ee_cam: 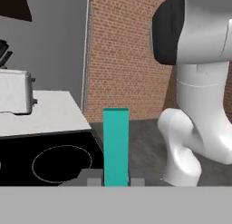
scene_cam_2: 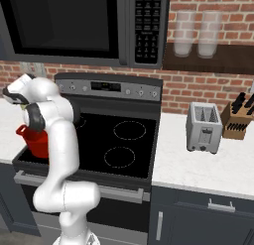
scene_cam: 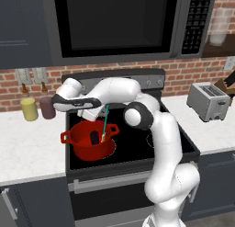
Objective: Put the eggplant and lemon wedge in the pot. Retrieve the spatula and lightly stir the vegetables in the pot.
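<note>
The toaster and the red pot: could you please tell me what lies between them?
In the left base view, the black stove top and the robot's white arm lie between the pot and the toaster.

We see the pot [scene_cam_2: 35, 140] at the stove's [scene_cam_2: 124, 140] front-left corner, partly behind our arm [scene_cam_2: 57, 154], with toaster [scene_cam_2: 203, 127] and knife block [scene_cam_2: 237, 121] on the right counter [scene_cam_2: 208, 169].

Glossy red pot [scene_cam: 87, 141]; brushed-metal toaster [scene_cam: 209, 101]; rough brick wall [scene_cam: 193, 72].
</note>
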Robot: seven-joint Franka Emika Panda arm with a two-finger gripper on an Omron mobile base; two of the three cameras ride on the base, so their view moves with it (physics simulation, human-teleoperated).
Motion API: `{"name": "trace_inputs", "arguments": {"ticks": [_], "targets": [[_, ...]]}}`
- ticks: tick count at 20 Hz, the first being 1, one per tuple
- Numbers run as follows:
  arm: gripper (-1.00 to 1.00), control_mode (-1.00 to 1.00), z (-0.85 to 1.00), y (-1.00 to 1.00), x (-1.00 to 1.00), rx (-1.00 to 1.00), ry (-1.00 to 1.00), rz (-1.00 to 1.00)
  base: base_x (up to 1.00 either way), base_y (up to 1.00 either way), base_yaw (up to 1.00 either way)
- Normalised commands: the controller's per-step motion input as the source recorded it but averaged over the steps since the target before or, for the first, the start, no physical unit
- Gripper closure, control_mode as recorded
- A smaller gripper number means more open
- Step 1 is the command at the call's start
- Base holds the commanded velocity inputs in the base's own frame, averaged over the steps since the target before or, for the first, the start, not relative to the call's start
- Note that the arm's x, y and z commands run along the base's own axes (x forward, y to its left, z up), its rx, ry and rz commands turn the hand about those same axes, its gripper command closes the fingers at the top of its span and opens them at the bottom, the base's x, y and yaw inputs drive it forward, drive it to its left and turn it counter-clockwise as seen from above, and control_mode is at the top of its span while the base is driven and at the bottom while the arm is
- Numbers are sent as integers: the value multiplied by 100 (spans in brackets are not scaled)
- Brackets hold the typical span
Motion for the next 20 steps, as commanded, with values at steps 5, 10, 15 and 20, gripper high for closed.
{"name": "trace_inputs", "arguments": {"ticks": [5,10,15,20], "targets": [[100,-100,0,0,47,-2,0,0,0,0,0],[100,-100,7,0,13,-1,-2,0,0,0,0],[100,-100,32,7,0,0,0,0,0,0,0],[100,-100,0,-6,15,-8,-3,1,0,0,0]]}}
